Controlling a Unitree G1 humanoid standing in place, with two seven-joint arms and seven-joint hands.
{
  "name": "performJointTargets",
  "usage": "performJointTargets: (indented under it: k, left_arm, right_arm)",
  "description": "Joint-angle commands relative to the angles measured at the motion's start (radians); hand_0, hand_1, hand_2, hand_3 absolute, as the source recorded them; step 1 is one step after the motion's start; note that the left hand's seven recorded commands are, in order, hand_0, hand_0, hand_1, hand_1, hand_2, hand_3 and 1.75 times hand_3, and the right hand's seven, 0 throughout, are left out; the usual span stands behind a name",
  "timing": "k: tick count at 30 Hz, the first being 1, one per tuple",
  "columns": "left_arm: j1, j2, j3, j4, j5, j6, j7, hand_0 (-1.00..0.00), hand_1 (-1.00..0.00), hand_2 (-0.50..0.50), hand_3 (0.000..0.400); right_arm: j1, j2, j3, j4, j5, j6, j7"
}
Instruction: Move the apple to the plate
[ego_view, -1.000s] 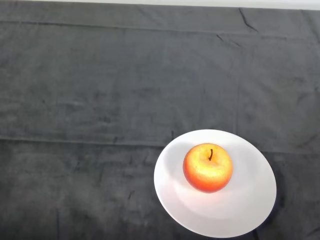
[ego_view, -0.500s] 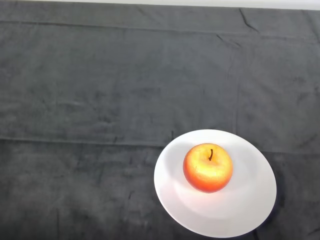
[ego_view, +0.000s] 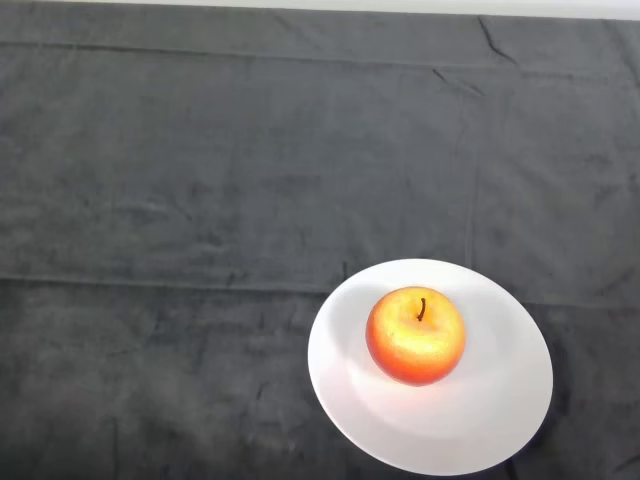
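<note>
a: where does the apple (ego_view: 415, 335) sit?

b: it sits on the white plate (ego_view: 500, 410), a little above and left of the plate's middle. it stands upright, its dark stem pointing up and leaning slightly to the right.

a: what does the apple look like?

b: it is orange-red around the sides and yellower on top near the stem. a bright patch of light falls on the plate just under it.

a: and the plate?

b: the plate is round and lies flat on the dark cloth (ego_view: 200, 200), in the lower right part of the head view. its lower edge seems to reach the bottom border of the view, so that rim may be slightly cut off.

a: is anything beside the plate?

b: only the cloth. it is dark grey and covers the table, with a long crease running across just above the plate and a few small wrinkles near the far right corner. a thin pale strip (ego_view: 560, 8) shows along the far edge, beyond the cloth.

a: what are the fingers doing?

b: that cannot be told; no part of the robot shows here.
</note>
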Motion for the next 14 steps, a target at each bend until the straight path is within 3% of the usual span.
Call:
performJointTargets:
  k: [1, 14]
  left_arm:
    - [0.041, 0.03, 0.021, -0.045, 0.031, 0.013, 0.007, 0.0, 0.0, 0.0, 0.0]
    - [0.042, 0.027, 0.027, -0.05, 0.042, 0.019, 0.006, 0.0, 0.0, 0.0, 0.0]
  right_arm:
    - [0.028, -0.004, -0.0079, 0.023, 0.0065, 0.0, 0.0023]
    - [0.028, -0.004, -0.0079, 0.022, 0.0066, 0.001, 0.0025]
